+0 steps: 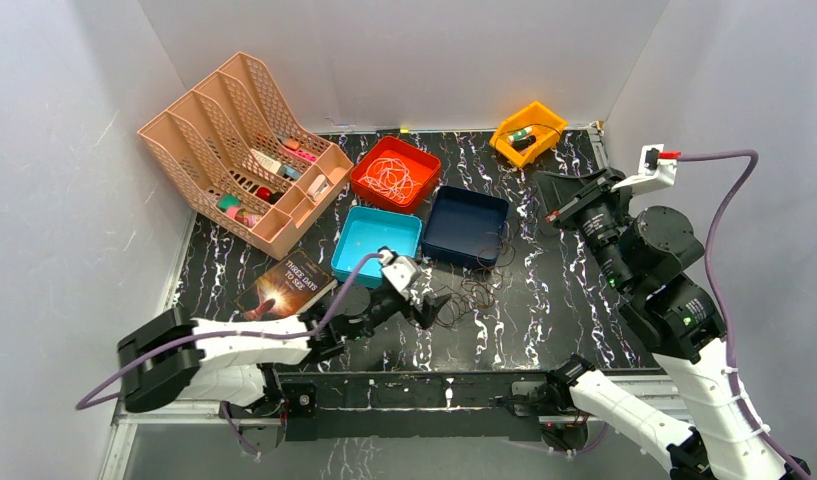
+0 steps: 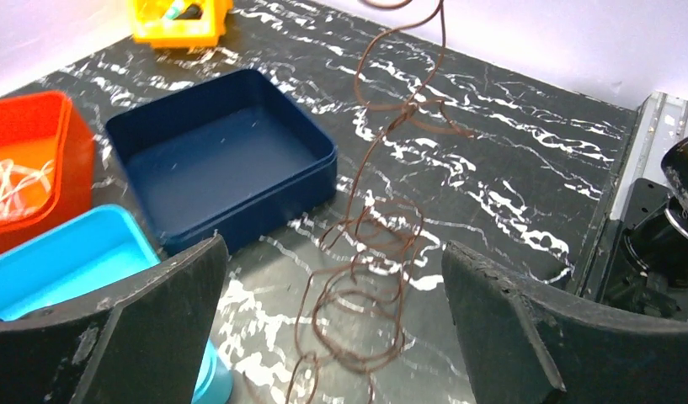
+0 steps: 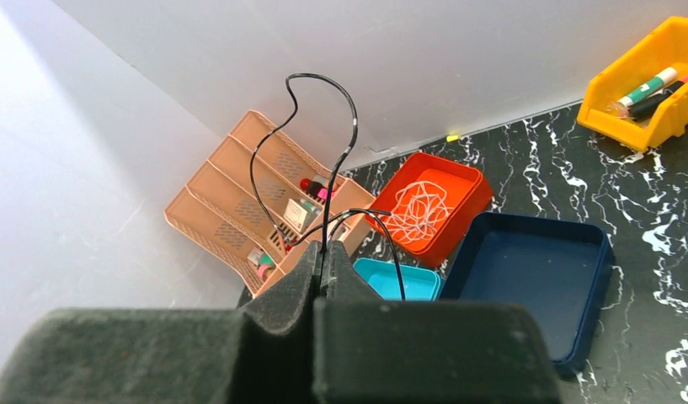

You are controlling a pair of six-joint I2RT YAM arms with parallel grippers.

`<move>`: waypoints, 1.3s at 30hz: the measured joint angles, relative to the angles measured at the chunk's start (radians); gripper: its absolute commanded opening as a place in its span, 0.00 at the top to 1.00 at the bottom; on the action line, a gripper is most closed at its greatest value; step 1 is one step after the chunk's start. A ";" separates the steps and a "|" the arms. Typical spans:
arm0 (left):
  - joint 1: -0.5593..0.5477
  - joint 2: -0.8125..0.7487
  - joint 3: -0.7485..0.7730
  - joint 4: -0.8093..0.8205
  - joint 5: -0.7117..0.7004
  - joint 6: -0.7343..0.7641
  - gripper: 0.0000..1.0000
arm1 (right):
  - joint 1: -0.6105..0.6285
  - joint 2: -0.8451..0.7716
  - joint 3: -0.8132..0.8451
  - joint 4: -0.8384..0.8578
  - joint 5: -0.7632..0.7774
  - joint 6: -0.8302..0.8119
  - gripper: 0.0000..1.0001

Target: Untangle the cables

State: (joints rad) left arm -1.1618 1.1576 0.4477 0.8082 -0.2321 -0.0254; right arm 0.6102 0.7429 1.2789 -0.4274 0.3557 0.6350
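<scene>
In the top view, the peach desk organiser [image 1: 244, 150] stands at the upper left. Right of it, the white cable [image 1: 389, 178] lies in a loose tangle inside the red tray [image 1: 425, 163]. Below that tray the light blue tray [image 1: 369, 238] and the navy tray [image 1: 464, 225] sit side by side.

My left claw [image 2: 332, 252] is well above the bench [image 1: 544, 290], just below the light blue tray, with its jaws spread wide and gripping nothing. In its wrist view the reddish-brown cable [image 2: 382, 236] lies in small loops on the bench between the two fingers, and one strand runs away to the top edge of the frame.

At the right of the frame, my right claw [image 3: 322, 252] is pinched tight on the black cable [image 3: 349, 126], which rises above the fingertips in a tall open loop. The yellow bin [image 1: 544, 120] sits at the upper right of the bench.
</scene>
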 measured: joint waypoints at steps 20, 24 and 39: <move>-0.021 0.567 0.358 0.492 0.138 0.127 0.02 | 0.000 -0.002 -0.011 0.045 -0.023 0.076 1.00; -0.021 0.618 0.396 0.533 0.128 0.142 0.02 | 0.000 0.003 -0.005 0.042 -0.033 0.082 1.00; -0.021 0.740 0.458 0.566 0.112 0.051 0.80 | 0.000 0.010 0.008 0.036 -0.052 0.096 1.00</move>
State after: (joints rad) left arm -1.1824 1.8973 0.9058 1.3743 -0.1200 0.0254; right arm 0.6102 0.7525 1.2869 -0.3912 0.3035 0.7311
